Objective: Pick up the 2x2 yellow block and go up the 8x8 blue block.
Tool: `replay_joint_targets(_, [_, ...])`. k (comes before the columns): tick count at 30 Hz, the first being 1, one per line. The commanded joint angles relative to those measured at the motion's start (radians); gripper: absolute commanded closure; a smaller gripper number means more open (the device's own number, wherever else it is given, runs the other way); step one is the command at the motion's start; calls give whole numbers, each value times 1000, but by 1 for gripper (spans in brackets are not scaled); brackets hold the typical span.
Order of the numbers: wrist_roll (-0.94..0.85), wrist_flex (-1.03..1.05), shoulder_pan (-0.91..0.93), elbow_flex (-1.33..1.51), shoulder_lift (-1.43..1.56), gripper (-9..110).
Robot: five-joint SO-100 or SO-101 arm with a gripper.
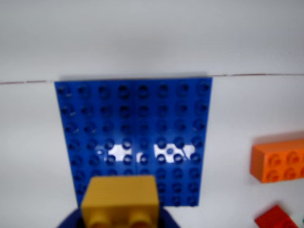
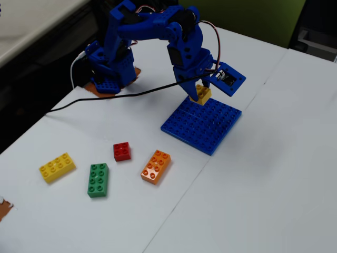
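Observation:
My gripper (image 2: 200, 93) is shut on the 2x2 yellow block (image 2: 202, 95), holding it in the air just above the far edge of the 8x8 blue block (image 2: 202, 124). In the wrist view the yellow block (image 1: 121, 199) fills the bottom centre between the blue jaws, with the blue baseplate (image 1: 135, 128) spread out flat beyond it on the white table. The block does not touch the plate's studs in the fixed view.
On the table left of the plate lie an orange brick (image 2: 156, 166), a red brick (image 2: 122, 152), a green brick (image 2: 98, 179) and a long yellow brick (image 2: 57, 167). The orange brick (image 1: 279, 160) and red brick (image 1: 278, 219) show at the wrist view's right. A black cable (image 2: 105, 100) crosses the table.

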Motion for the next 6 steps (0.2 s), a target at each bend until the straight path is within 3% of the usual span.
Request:
replay_joint_targets(1, [-9, 6, 9, -49, 20, 101])
replay_joint_targets(6, [-11, 6, 9, -49, 20, 101])
